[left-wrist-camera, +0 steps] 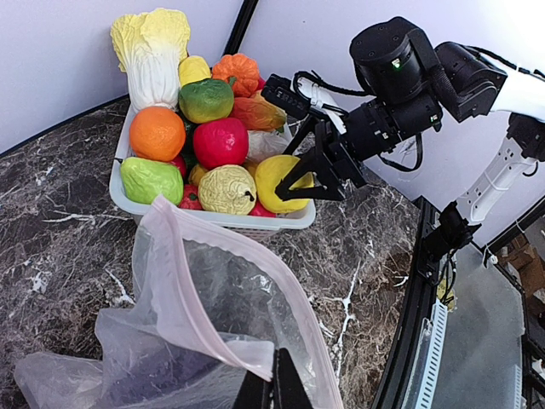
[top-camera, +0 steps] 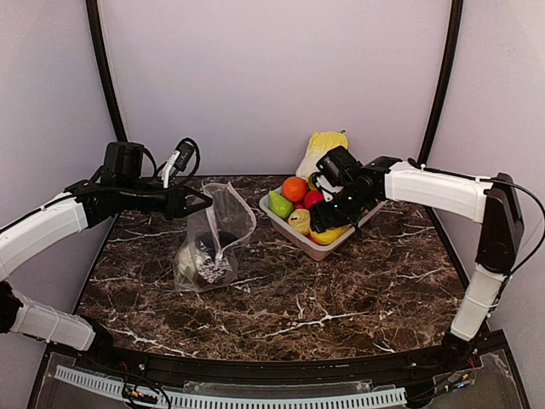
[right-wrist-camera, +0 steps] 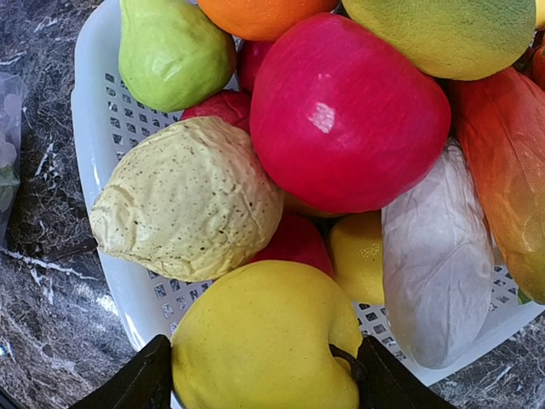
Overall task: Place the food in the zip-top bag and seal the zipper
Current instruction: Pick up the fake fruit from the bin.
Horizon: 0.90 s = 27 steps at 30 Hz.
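Crinkly clear dotted zip-top bag [top-camera: 220, 234] slumps at 9 o'clock on the marble table [top-camera: 341, 298]. We see cauliflower [top-camera: 187, 256] and a dark lump [left-wrist-camera: 162, 375] inside, blurred by plastic. Left gripper [left-wrist-camera: 272, 385], arm level, is pinched tight on the pink zipper [left-wrist-camera: 183, 298]. At 1 o'clock sits a perforated tray [right-wrist-camera: 89, 128]. Right gripper [right-wrist-camera: 264, 375] angles down, jaws wide, clamping the smooth yellow apple.

Left wrist view: left gripper [left-wrist-camera: 272, 385] cut by bottom edge, only fingertips show, pinched on zip-top bag [left-wrist-camera: 213, 307]. Bag's lower part is out of frame, contents a dark blur through plastic.
Right wrist view: right gripper [right-wrist-camera: 260, 375] cropped at bottom edge. Whether its fingers press the yellow apple: cannot tell.
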Available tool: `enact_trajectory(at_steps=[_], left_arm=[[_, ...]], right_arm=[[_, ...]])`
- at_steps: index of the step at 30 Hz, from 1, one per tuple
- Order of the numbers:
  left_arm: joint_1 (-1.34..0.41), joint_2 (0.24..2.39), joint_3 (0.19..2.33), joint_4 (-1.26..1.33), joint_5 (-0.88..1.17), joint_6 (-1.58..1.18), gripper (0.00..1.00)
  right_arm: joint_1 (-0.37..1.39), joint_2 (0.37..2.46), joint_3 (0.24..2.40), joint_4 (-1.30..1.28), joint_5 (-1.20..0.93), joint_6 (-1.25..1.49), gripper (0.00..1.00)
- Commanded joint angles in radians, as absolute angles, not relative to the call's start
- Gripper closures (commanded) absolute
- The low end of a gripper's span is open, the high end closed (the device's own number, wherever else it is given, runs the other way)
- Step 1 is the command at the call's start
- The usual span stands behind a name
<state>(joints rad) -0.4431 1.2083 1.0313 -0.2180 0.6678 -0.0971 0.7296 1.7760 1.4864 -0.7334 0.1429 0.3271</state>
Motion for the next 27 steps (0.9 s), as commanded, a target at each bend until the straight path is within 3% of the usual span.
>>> enact_trajectory(at_steps=[1,27], left_arm=[[-0.444,1.179,1.043,-0.227,0.665,-0.082,0.99],[-0.444,1.17,1.041,-0.227,0.662,-0.081,0.99]], right_arm=[[0.72,1.726,1.474,-0.717,0.154,0.332,0.32],[0.723,1.436,1.399,-0.586,0.023,0.311,0.37]])
